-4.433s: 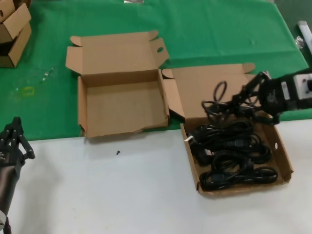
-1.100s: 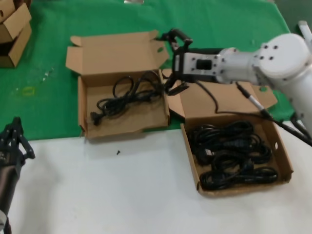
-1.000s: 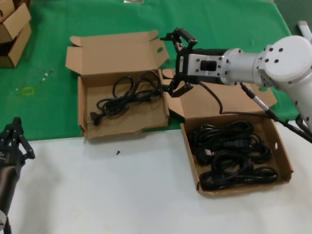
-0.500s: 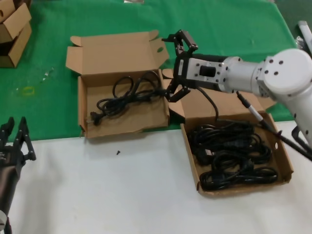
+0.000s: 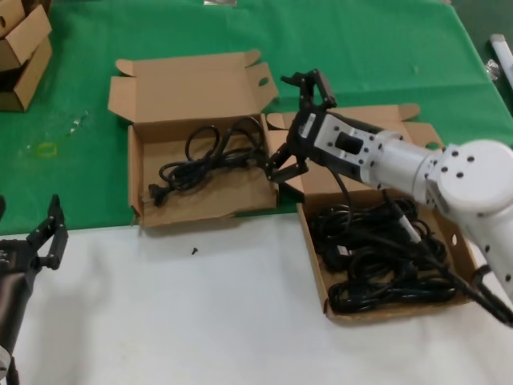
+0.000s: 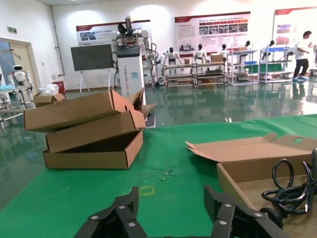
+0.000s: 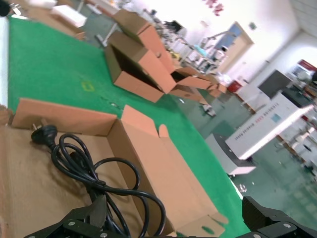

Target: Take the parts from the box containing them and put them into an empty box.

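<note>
Your left gripper (image 5: 44, 241) sits nearest you at the left edge of the white table (image 5: 200, 321), fingers spread and empty, parked well apart from both boxes. Farther in on your right, the shallow brown cardboard box with the straight taller front wall (image 5: 393, 309) holds a pile of coiled black rubber power cords (image 5: 381, 257); several bundles remain there, so most of the job is left. Beyond that, your right gripper (image 5: 298, 120) hovers with its jaws wide and nothing between them, over the gap where the two boxes meet. Just past it, on the green cloth (image 5: 361, 48), the shallow brown box with the ragged low front wall (image 5: 136, 188) contains one loose black cord (image 5: 204, 156), plug toward its left wall. Judging by that, you've delivered one cord; reaching back for the next bundle looks like your step. Small stacked cartons (image 5: 20, 52) sit at the far left.
</note>
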### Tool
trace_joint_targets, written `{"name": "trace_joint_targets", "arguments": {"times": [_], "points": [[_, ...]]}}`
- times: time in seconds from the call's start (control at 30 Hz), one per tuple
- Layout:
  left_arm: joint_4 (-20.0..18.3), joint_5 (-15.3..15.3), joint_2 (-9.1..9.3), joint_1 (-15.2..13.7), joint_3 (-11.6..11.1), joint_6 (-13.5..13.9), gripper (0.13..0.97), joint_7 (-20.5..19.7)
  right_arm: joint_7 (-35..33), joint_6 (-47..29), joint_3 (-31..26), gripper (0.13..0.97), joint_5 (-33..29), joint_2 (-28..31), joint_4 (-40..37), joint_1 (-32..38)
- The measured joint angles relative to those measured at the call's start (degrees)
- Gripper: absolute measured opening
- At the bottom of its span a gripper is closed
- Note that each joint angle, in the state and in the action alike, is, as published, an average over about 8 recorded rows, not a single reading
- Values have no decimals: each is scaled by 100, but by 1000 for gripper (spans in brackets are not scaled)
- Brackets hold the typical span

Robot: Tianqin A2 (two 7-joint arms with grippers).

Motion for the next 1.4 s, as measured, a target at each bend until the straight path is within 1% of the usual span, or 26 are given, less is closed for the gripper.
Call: {"name": "trace_joint_targets", "arguments": {"times": [0.17, 0.2, 0.47, 0.6, 0.87, 0.9, 1.17, 1.4], "points": [[0, 0, 0, 0, 0, 0, 483, 0, 161, 268, 171, 966, 163, -5, 287, -388], [0, 0, 0, 0, 0, 0, 483, 0, 194, 323, 206, 966, 196, -6, 346, -468], [0, 0, 0, 0, 0, 0, 705, 1, 454, 755, 482, 966, 459, -13, 809, -1098], [0, 0, 0, 0, 0, 0, 705, 3, 582, 969, 620, 966, 589, -17, 1040, -1412], [0, 0, 0, 0, 0, 0, 862, 3, 842, 1400, 894, 966, 852, -24, 1500, -2039], [0, 0, 0, 0, 0, 0, 862, 2, 875, 1454, 929, 966, 885, -25, 1559, -2118], [0, -1, 0, 0, 0, 0, 948, 1, 1132, 1882, 1203, 966, 1145, -33, 2020, -2745], [0, -1, 0, 0, 0, 0, 961, 1, 1360, 2262, 1444, 966, 1376, -39, 2425, -3296]]}}
